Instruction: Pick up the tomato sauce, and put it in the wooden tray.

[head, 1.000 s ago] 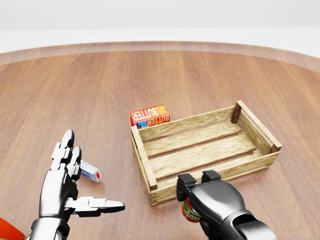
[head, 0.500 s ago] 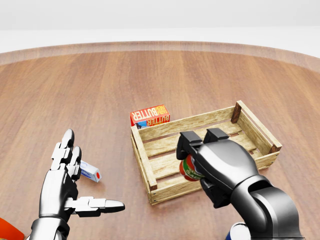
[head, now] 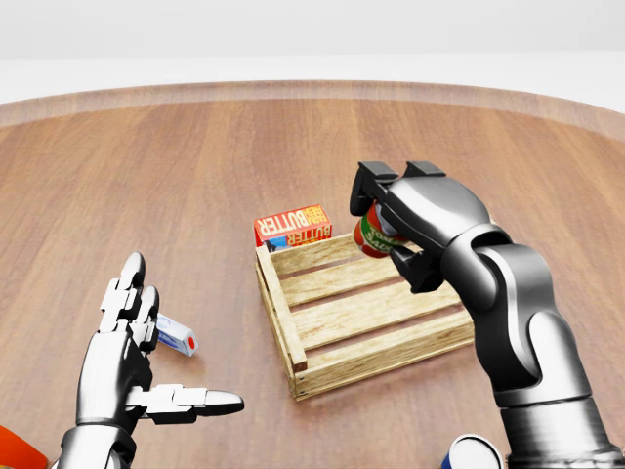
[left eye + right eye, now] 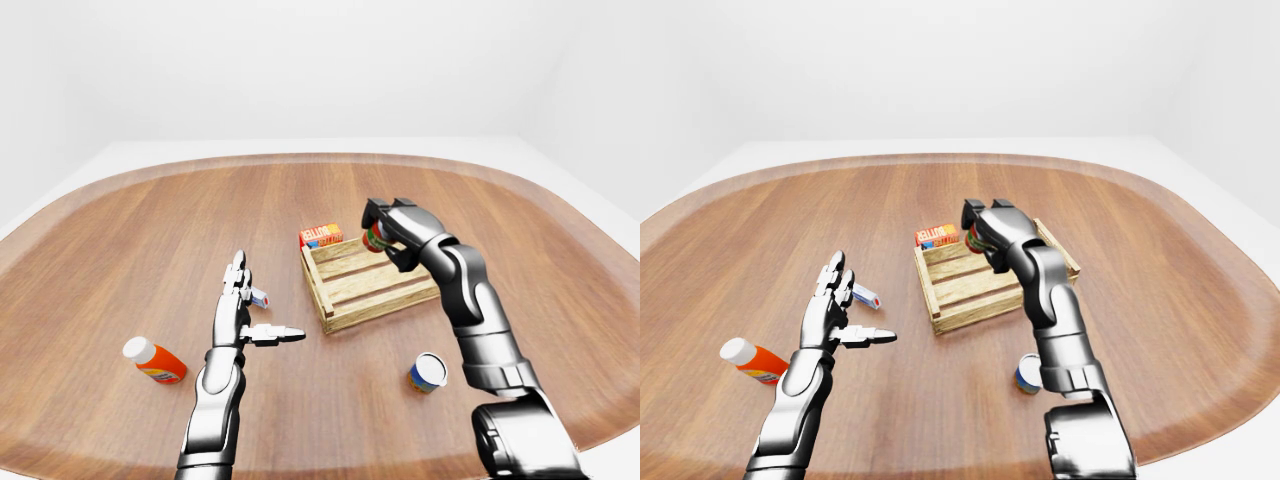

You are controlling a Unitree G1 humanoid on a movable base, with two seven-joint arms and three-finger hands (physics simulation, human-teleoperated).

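On the wooden tabletop (image 3: 195, 166) the wooden tray (image 3: 386, 318) lies just below the raised right hand (image 3: 395, 220), whose fingers are closed round the tomato sauce (image 3: 371, 234), held in the air over the tray's upper rail. The left hand (image 3: 132, 357) hangs wide, holding nothing, well to the left.

Tomato sauce (image 3: 372, 235) red, green label; wooden tray (image 3: 376, 311) pale tan; butter box (image 3: 292, 226) orange-red.

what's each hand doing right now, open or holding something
Left hand: open, fingers spread, holding nothing.
Right hand: closed on the tomato sauce can, held above the wooden tray.
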